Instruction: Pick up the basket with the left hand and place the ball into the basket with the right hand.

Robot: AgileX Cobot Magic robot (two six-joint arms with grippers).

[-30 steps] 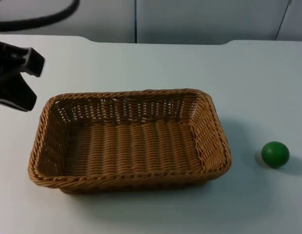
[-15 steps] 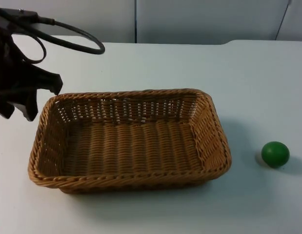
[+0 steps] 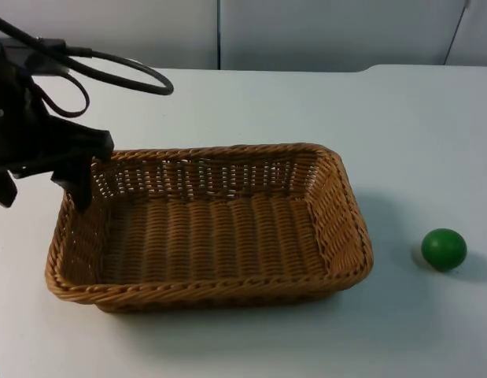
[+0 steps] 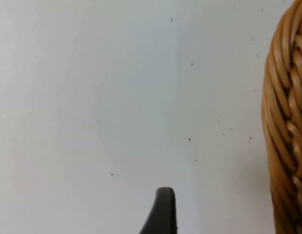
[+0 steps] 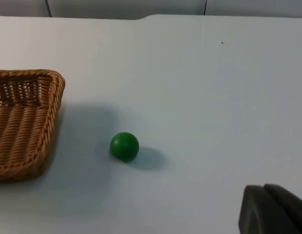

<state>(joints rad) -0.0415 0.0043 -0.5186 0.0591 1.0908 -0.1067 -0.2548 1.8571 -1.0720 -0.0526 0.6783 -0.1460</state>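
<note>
Left end effector (image 3: 42,187) straddling rectangular woven wicker basket (image 3: 212,224) rim, fingers spread; round green ball (image 3: 444,249) well apart.

The left arm (image 3: 31,142) is matt black and blocky, its left gripper (image 3: 42,185) ending in flat black fingers (image 4: 162,214) with squared, slightly tapering tips
</note>
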